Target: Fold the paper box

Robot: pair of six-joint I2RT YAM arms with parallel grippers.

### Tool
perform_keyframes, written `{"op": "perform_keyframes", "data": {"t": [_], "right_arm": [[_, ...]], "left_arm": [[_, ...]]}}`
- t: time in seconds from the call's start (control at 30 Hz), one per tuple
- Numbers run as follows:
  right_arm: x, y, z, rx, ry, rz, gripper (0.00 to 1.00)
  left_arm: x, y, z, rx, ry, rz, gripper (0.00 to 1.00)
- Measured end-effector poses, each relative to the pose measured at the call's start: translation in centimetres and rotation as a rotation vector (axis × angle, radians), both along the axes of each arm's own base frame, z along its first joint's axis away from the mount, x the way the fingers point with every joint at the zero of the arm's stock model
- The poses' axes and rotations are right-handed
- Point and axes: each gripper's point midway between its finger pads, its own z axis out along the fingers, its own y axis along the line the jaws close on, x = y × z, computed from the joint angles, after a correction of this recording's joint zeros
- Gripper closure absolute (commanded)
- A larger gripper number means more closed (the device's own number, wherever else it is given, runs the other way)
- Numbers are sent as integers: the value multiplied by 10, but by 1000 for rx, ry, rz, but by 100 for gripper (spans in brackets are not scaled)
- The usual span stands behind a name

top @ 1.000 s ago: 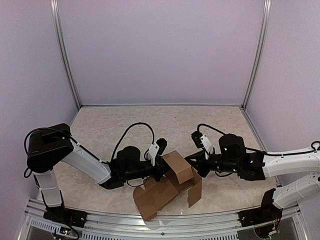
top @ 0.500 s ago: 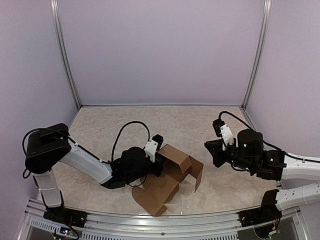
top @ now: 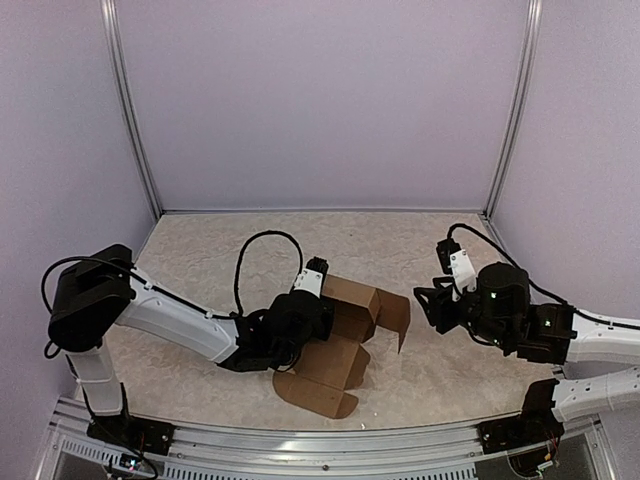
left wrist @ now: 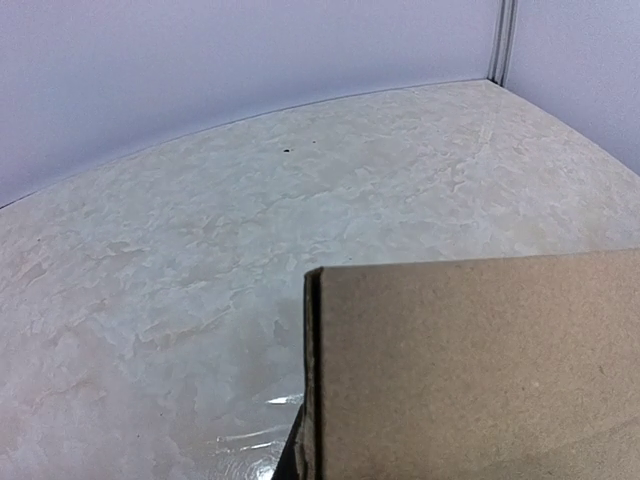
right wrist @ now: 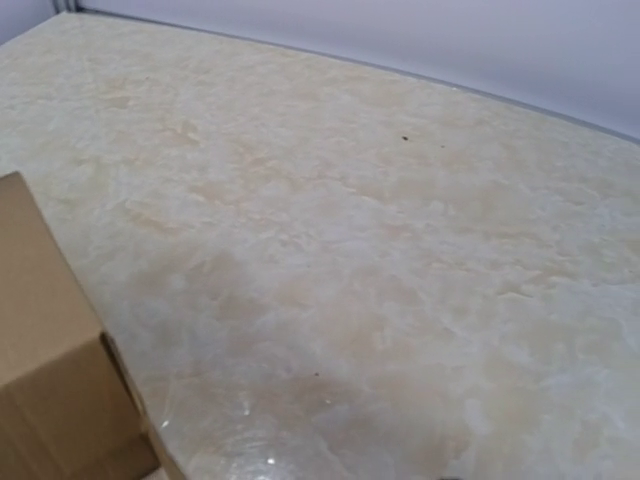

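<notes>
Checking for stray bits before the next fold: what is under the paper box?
Only the marbled table shows around the paper box, whose lower flaps lie on it. Anything beneath the cardboard is covered in every view.

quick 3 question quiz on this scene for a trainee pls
1. True or false: the right gripper is touching the paper box.
2. Which gripper is at the paper box? A) the left gripper B) the right gripper C) both
3. In a few words: is the paper box a closed cube, or are flaps standing open?

Key
1. False: it sits apart, to the right of the box.
2. A
3. Partly folded, with flaps standing open on its right and near sides.
</notes>
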Motion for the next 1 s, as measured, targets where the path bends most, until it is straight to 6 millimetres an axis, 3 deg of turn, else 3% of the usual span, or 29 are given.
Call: {"op": "perform_keyframes", "data": {"t": [0.3,0.5,0.63,0.87,0.93,1.0], "right_arm": [[1,0,-9,28,36,-22,48],[3,15,-38,-4,119,21,48],[-2,31,-54,-15,174,95,55],[0,68,-39,52,199,208,79],[3,80,-34,81,211,222,80],[7,91,-31,102,222,234,75]], "left_arm": [[7,21,-19,80,42,171,100],[9,30,-23,69,91,263,100],[5,46,-31,72,142,353,100],[-4,62,-30,67,185,463,100],[-7,67,-34,71,202,479,100],[-10,70,-38,69,221,490,100]]}}
